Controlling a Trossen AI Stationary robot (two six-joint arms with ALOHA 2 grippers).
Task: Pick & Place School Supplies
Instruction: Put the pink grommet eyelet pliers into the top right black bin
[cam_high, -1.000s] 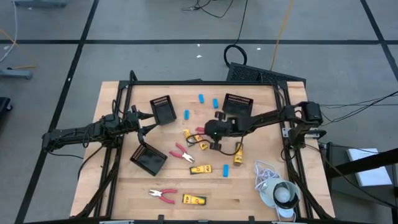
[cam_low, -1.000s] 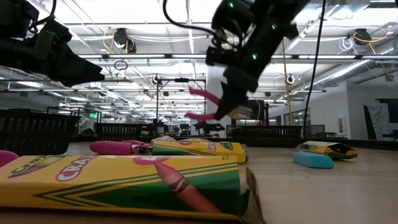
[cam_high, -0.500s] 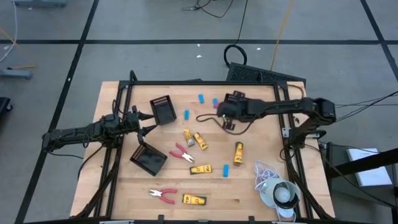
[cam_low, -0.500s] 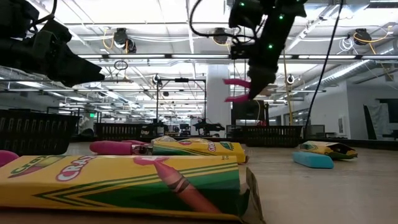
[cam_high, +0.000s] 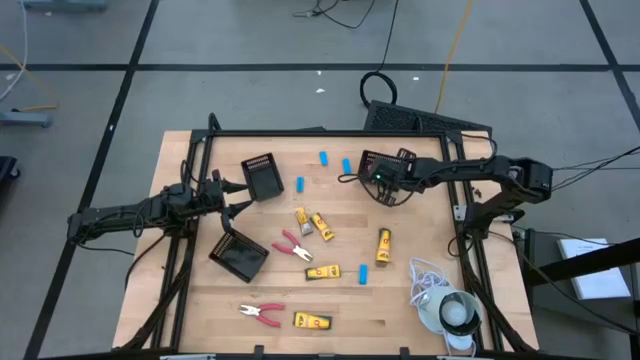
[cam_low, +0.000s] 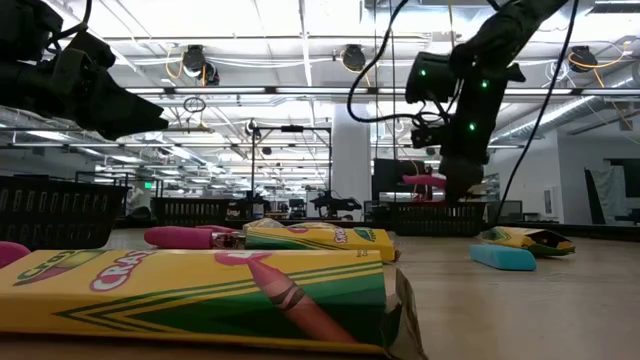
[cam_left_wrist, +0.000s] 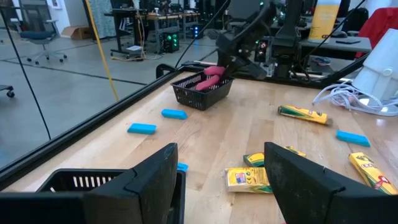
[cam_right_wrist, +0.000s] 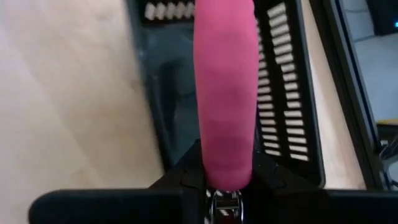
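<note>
R gripper (cam_high: 384, 176): upper right of high view, over black tray (cam_high: 390, 160), clamped on pink-handled pliers (cam_right_wrist: 225, 87).
Pliers: handles poke out above tray interior.
L gripper (cam_high: 232, 195): left-centre, fingers spread, holding nothing.
Other supplies: crayon boxes (cam_high: 322, 272), blue erasers (cam_high: 364, 274) mid-table.

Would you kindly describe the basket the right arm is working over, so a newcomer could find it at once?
Start at the wooden table and go to its far edge, just right of centre. There sits a black slotted basket, with the right gripper above it holding pink-handled pliers. The two other black baskets lie on the left half with nothing held above them.
</note>
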